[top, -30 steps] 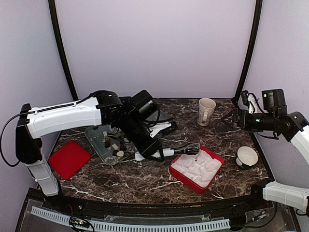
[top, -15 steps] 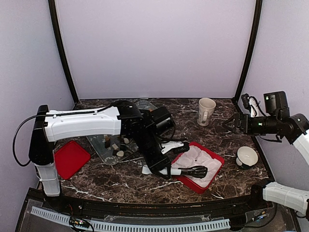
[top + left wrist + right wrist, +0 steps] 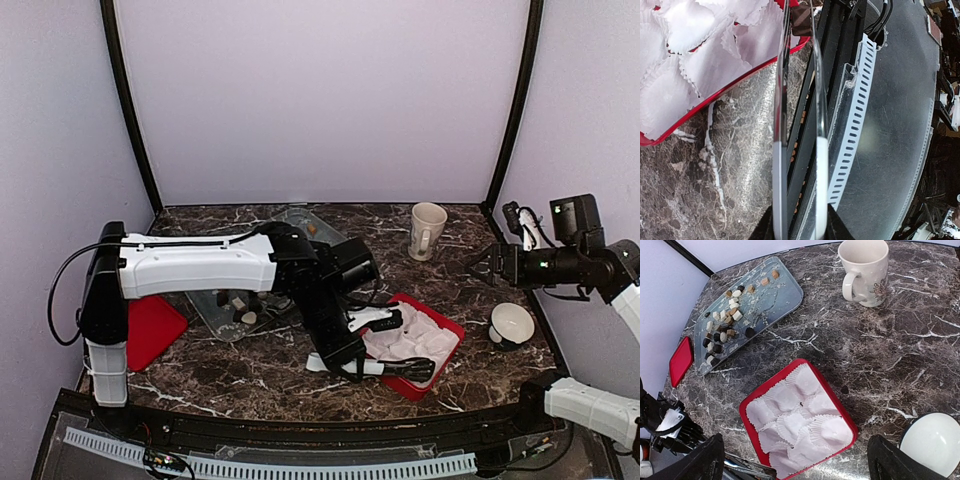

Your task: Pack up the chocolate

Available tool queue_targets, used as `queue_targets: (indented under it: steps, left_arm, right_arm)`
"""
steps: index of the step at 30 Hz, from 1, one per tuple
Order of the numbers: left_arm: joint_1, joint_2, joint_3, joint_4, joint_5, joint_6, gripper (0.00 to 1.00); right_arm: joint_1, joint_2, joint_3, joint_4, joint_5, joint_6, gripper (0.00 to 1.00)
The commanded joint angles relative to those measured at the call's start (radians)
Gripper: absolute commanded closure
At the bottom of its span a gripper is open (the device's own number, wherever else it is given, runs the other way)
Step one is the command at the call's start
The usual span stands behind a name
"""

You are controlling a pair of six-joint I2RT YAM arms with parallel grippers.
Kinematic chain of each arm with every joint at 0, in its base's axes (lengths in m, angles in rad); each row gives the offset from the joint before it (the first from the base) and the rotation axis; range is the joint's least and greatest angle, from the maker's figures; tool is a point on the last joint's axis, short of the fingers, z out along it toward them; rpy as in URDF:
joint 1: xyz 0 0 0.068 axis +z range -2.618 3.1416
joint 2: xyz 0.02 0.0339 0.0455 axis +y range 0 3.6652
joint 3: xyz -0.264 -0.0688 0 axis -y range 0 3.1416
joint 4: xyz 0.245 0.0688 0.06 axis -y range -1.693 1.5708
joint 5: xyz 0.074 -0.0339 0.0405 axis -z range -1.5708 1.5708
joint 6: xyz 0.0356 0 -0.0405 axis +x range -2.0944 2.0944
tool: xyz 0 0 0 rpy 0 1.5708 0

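The left hand [image 3: 799,227] is clenched on a pair of tongs [image 3: 780,150]. Their tips reach the rim of the red box [image 3: 715,95] at the top of the wrist view, with a dark brown lump [image 3: 801,20] between them. The rest of the chocolate [image 3: 722,330] lies on the clear tray [image 3: 777,300], upper left on the worktop [image 3: 900,350]. The right hand [image 3: 476,263] hangs released, fingers spread wide, at the frame's right.

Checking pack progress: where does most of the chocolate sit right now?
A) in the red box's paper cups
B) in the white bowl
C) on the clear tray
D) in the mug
C: the right wrist view shows the chocolate scattered over the clear tray, while the paper cups in the red box show almost only white.
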Motion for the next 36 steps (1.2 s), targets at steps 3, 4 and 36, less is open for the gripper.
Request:
queue_targets:
  steps: [3,4,36]
  left_arm:
    - [-0.009,0.006,0.046,-0.006,0.018,-0.014,0.88]
    - [-0.009,0.007,0.045,-0.005,0.019,-0.017,0.88]
    - [0.105,-0.115,0.027,0.033,-0.018,-0.069,0.67]
  right_arm:
    - [-0.006,-0.005,0.023,-0.017,-0.001,-0.027,0.0]
    - [-0.006,-0.003,0.025,-0.02,0.0,-0.031,0.0]
    - [-0.006,0.014,0.054,-0.011,0.029,-0.056,0.0]
